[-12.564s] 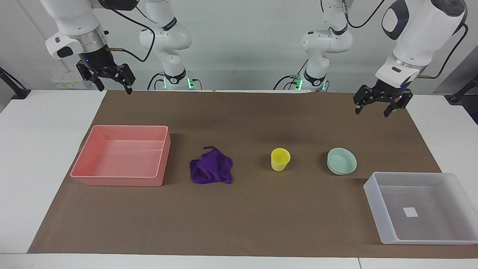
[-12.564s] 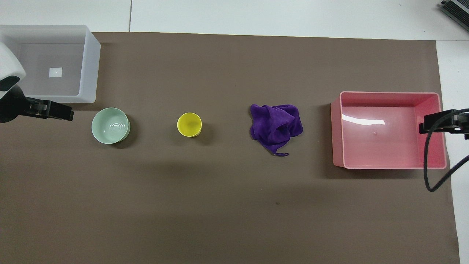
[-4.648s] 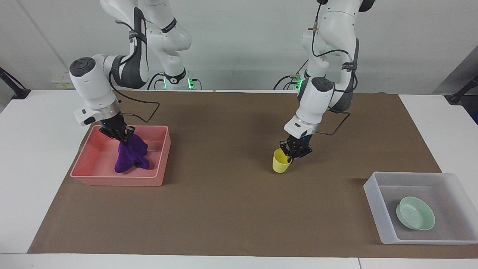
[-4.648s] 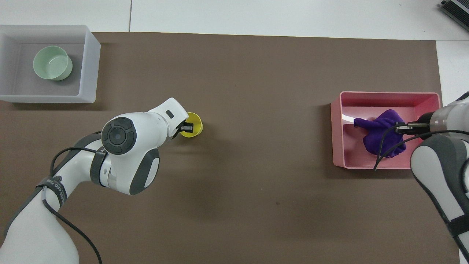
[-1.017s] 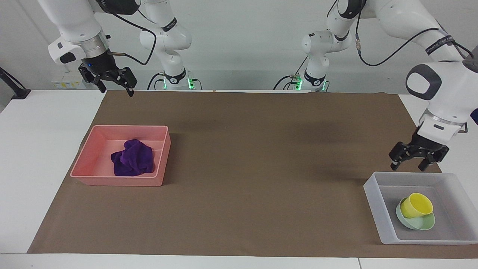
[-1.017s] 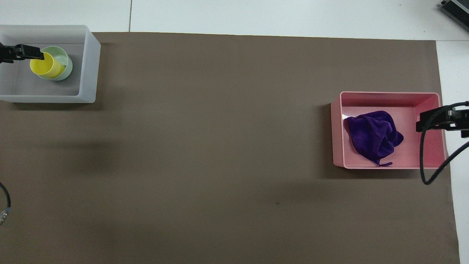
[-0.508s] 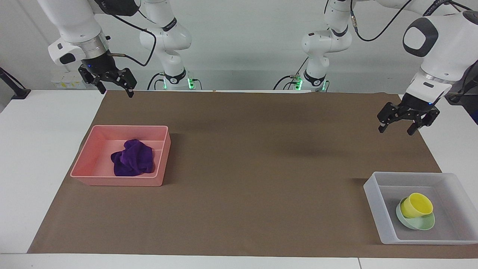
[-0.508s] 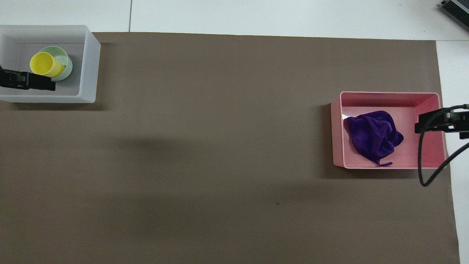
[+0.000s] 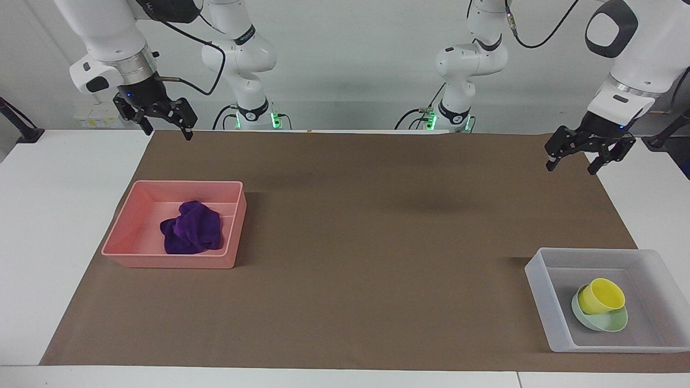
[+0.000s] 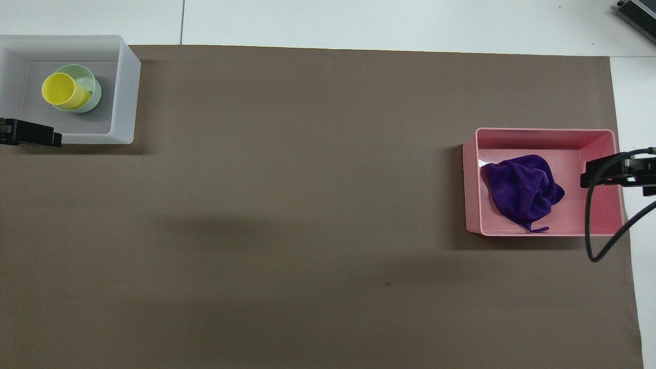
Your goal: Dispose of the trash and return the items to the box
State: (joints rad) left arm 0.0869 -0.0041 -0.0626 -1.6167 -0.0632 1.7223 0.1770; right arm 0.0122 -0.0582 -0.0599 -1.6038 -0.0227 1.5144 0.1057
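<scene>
The purple cloth [image 9: 191, 234] lies crumpled in the pink bin [image 9: 172, 262]; it also shows in the overhead view [image 10: 520, 190]. The yellow cup [image 9: 602, 295] rests tilted in the mint-green bowl [image 9: 608, 322], inside the translucent tray [image 9: 539, 288] at the left arm's end of the table. My left gripper [image 9: 572, 164] is open and empty, raised over the mat's edge, apart from the tray. My right gripper [image 9: 167, 131] is open and empty, raised over the pink bin at the right arm's end.
A brown mat [image 9: 345, 280] covers most of the white table [image 9: 54, 226]. The pink bin [image 10: 543, 131] and the tray [image 10: 125, 92] stand at its two ends. The arms' bases [image 9: 253, 116] stand at the robots' edge.
My left gripper has risen from just over the tray and drawn back toward the robots, open and empty. The right arm has stayed still. Cup, bowl and cloth have not moved.
</scene>
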